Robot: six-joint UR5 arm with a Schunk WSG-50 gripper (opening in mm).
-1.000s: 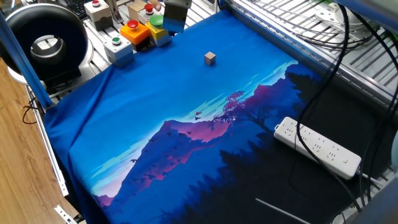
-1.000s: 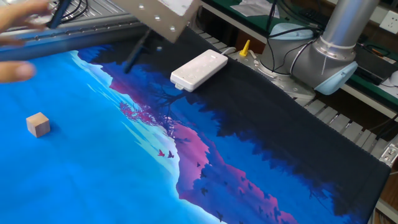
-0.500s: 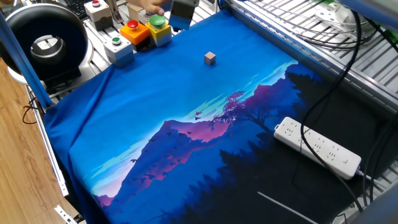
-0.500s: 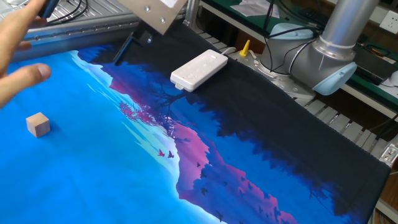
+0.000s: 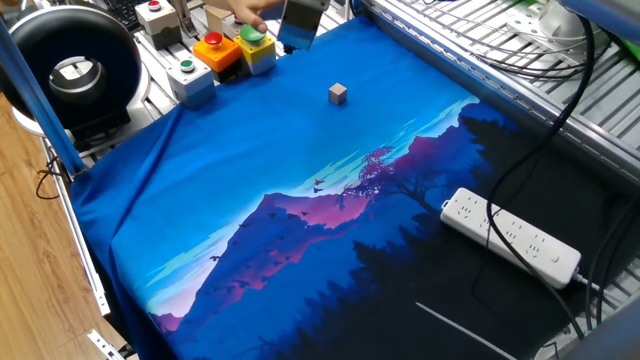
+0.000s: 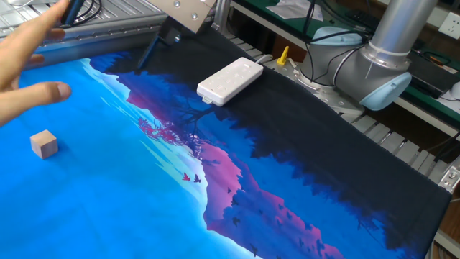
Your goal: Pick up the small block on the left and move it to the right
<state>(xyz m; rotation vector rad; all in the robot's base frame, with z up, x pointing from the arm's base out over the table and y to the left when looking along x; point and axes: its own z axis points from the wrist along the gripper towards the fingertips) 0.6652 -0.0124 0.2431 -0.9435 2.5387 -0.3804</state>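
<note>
Tan small block (image 5: 338, 93) is sitting alone on the blue mat (image 5: 250, 190), well apart from the gripper (image 5: 298, 24), one finger of which is in sight; opening can't be told.

One fixed view sits high up, looking down across the whole tabletop (image 5: 250, 170), with the button boxes (image 5: 225, 52) at the upper left of the frame and the power strip (image 5: 510, 237) at lower right. The other fixed view is lower and much closer, facing the opposite way, robot base (image 6: 374, 65) at upper right. Both catch the strip (image 6: 230, 80), the mat's mountain print and the small block (image 5: 338, 93) (image 6: 44, 144).
</note>
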